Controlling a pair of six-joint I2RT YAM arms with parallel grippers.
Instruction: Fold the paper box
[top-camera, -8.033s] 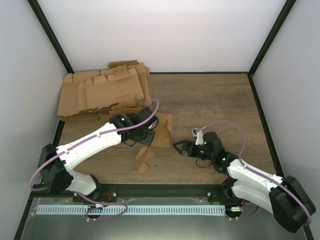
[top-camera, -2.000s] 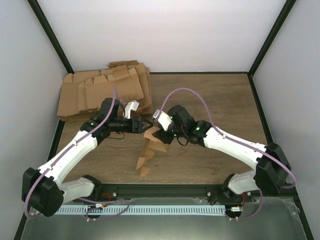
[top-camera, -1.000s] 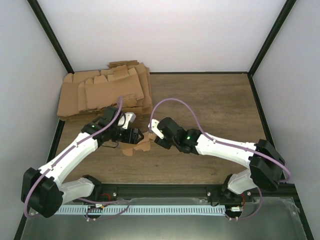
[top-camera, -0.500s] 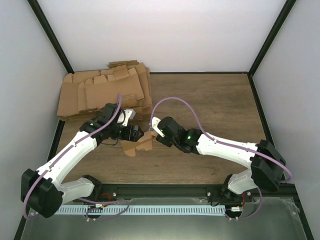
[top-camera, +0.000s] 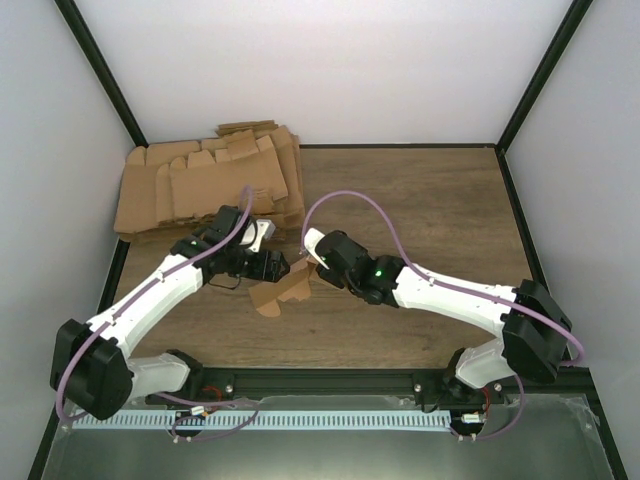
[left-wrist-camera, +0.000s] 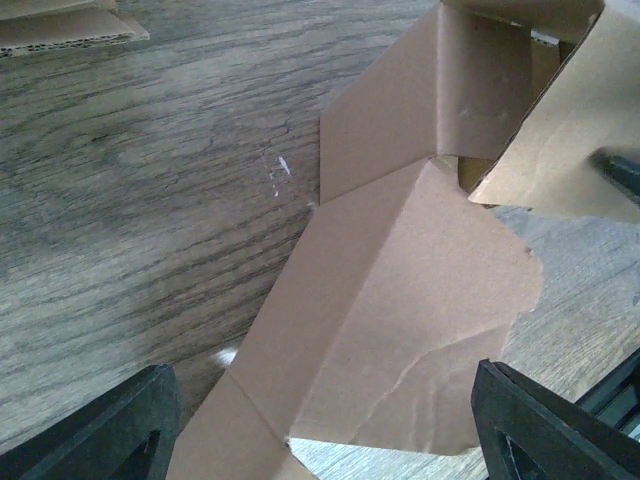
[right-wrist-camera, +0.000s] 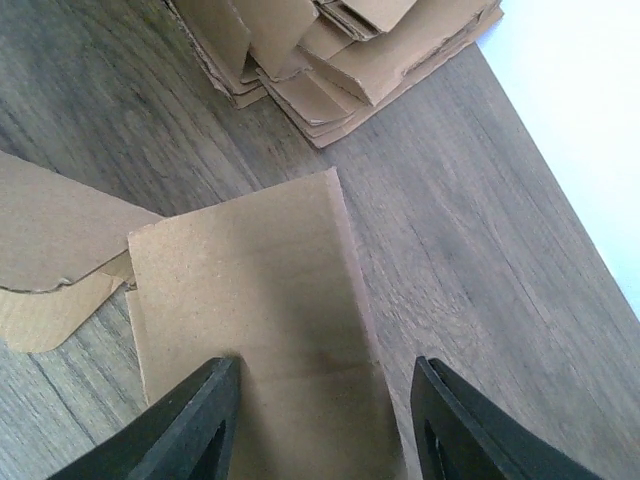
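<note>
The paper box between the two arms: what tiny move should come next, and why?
Probably close the right jaws on the flat panel of the paper box. In the right wrist view it lies between them, apparently not yet pinched, and the left jaws stand wide around the creased part, so nothing seems to grip the box.

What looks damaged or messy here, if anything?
The box has one flap whose edge looks ragged and torn, with a crooked crease running in from it. At the back left, the pile of blanks lies splayed, not squarely stacked.
</note>
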